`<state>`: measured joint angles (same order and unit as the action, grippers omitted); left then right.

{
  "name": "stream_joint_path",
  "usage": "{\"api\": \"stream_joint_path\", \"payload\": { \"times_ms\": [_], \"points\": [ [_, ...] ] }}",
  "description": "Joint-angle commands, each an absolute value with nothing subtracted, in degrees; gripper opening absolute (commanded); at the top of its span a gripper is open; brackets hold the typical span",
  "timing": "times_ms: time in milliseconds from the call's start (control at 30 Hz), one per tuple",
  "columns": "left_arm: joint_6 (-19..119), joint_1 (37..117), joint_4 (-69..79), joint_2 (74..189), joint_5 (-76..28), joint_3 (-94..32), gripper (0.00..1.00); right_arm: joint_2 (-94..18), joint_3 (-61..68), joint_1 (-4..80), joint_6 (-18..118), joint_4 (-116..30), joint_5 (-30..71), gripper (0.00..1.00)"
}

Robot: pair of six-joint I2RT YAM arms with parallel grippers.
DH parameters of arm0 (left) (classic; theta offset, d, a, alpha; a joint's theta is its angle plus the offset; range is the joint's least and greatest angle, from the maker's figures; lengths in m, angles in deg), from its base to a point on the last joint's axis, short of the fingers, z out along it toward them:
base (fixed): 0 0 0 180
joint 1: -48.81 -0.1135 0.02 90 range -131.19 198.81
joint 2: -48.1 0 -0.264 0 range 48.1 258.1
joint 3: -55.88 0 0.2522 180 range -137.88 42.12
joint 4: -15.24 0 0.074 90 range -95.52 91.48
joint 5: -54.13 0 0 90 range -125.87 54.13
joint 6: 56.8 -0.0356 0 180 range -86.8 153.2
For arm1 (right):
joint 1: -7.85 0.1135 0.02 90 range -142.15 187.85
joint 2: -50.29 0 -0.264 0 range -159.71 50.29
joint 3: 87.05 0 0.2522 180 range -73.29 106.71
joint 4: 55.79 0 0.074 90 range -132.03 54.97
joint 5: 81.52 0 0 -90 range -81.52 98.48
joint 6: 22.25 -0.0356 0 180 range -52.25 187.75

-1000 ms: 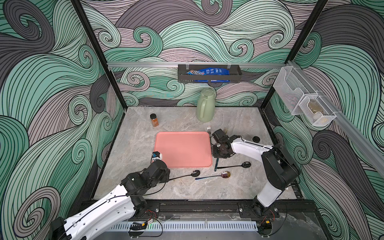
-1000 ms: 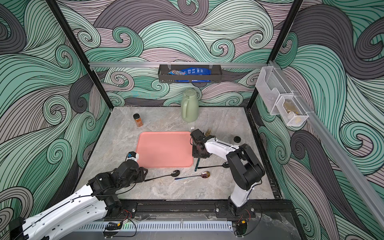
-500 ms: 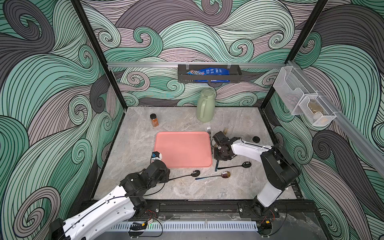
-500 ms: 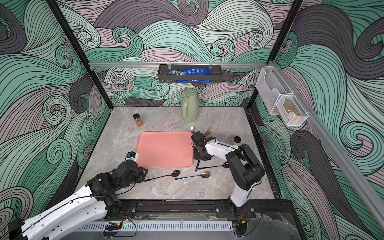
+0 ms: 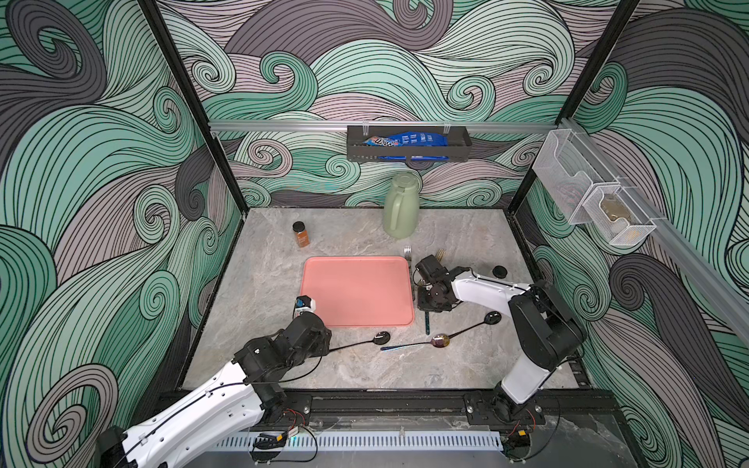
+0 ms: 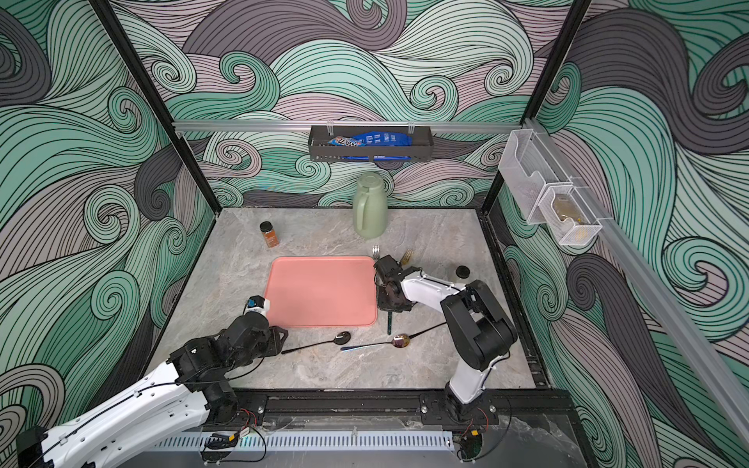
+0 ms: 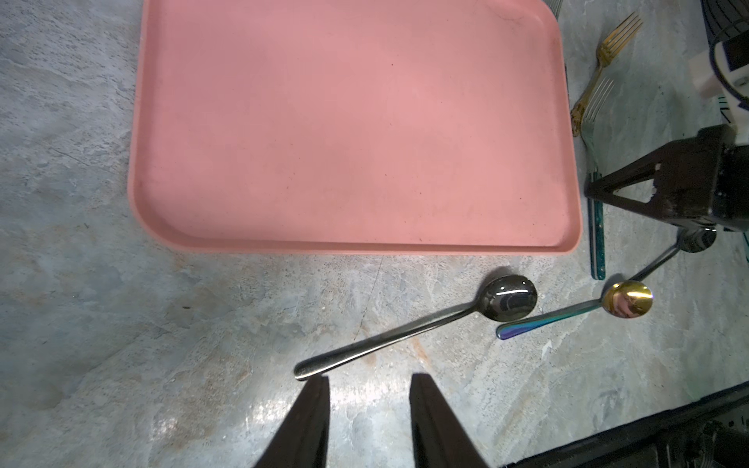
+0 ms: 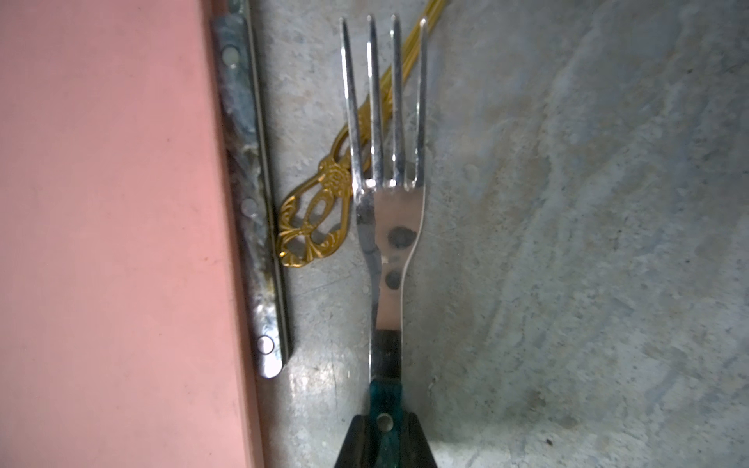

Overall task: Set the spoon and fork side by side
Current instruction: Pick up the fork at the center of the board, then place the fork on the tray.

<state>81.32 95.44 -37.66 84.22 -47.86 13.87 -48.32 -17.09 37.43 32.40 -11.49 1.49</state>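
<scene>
One grey marbled bench carries everything. Its top looks smooth and hard, so I judge that flat cutlery will skate on it under a nudge rather than stay put. The pink tray takes up the middle with nothing on it, and a green pitcher stands behind it, well apart from the work. The most open room is the strip of bench to the left of the tray. The right gripper has its jaws pinching the handle of the teal-handled fork, just beside the tray's right edge, with the tines pointing toward the back. That fork should be stiff and light, and its handle likely gives a surer hold than the polished neck. The left gripper holds its jaws partly spread and empty, just short of the handle tip of a dark spoon that lies in front of the tray. That spoon is thin, glossy and low. A hold across the narrow handle near its middle looks best, since a pinch at the tip may let it swing. An iridescent spoon lies just beside it, and a gold fork crosses beneath the held fork's tines. Either could get dragged along.
</scene>
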Motion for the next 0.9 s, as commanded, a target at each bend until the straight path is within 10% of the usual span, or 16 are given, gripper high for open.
{"api": "stream_joint_path", "payload": {
  "times_ms": [0,367,867],
  "points": [
    [81.55,95.36,-39.63,83.07,-48.15,13.9,0.37,-45.67,-14.93,36.69,31.88,-9.76,1.65,0.09],
    [79.7,95.31,-45.11,77.33,-54.66,11.14,0.37,-42.55,-1.62,40.45,30.4,-3.62,2.25,0.04],
    [80.05,95.32,-49.43,76.34,-58.49,8.24,0.37,-66.89,30.99,52.35,27.56,2.56,3.41,0.02]
  ]
}}
